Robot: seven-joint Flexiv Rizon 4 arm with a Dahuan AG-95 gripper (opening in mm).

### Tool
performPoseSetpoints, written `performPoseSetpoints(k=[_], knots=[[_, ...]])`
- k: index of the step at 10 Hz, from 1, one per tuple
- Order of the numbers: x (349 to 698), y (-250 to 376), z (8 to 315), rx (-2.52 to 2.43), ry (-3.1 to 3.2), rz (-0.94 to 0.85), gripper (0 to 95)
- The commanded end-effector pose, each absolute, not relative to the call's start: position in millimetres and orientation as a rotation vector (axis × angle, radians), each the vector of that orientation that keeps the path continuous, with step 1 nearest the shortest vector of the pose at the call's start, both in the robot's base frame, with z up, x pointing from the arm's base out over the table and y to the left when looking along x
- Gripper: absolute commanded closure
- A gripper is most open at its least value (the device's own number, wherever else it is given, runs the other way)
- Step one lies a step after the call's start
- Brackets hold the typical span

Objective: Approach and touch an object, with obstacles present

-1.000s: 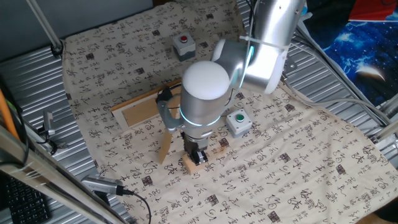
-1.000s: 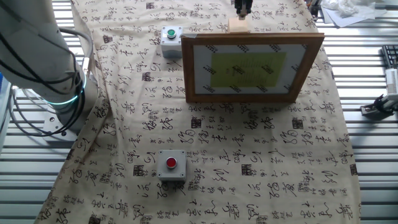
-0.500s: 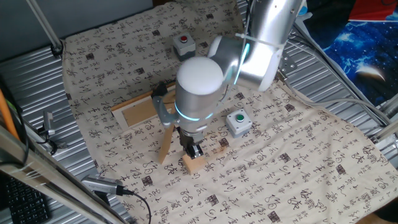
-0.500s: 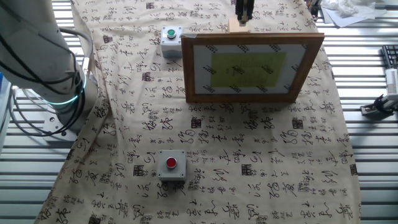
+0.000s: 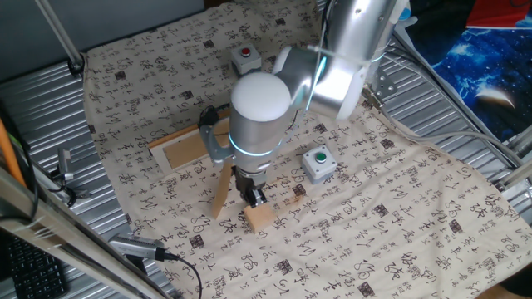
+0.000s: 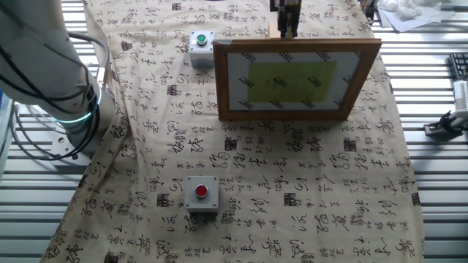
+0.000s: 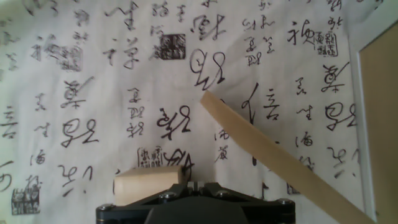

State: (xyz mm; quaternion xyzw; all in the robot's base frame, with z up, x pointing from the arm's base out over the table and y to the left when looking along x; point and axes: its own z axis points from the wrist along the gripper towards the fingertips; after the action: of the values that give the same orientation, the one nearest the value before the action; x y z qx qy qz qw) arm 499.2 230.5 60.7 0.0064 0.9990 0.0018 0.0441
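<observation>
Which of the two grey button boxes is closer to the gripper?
The green-button box, right beside the gripper. The red-button box sits farther away on the cloth.

Evenly lit, mostly sharp pictures of a cloth-covered table, with slight glare and soft shadows.

Bright, diffuse light from above is seen in both fixed views. A soft shadow is cast on the patterned cloth (image 5: 399, 224) beneath the arm, toward 6 o'clock of its rounded white joint (image 5: 260, 98), where a mild highlight is shown. Pale glare is spread over the glass of the picture frame (image 6: 292, 79) in the other fixed view. In the hand view the cloth print is crisp at centre, while the dark gripper body (image 7: 199, 205) at 6 o'clock is blurred and underexposed. The wooden prop leg (image 7: 273, 158) is slightly soft toward 5 o'clock.
</observation>
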Motion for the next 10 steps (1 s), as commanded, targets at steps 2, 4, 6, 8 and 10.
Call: performPoseSetpoints(k=[2, 4, 6, 8, 10], knots=[[500, 228, 57, 0.019, 3.047, 0.008, 95.0], [497, 227, 52, 0.016, 3.046, 0.006, 95.0], [492, 227, 49, 0.016, 3.044, 0.007, 95.0], [490, 229, 46, 0.020, 3.042, 0.009, 95.0], [489, 232, 44, 0.026, 3.039, 0.010, 95.0]])
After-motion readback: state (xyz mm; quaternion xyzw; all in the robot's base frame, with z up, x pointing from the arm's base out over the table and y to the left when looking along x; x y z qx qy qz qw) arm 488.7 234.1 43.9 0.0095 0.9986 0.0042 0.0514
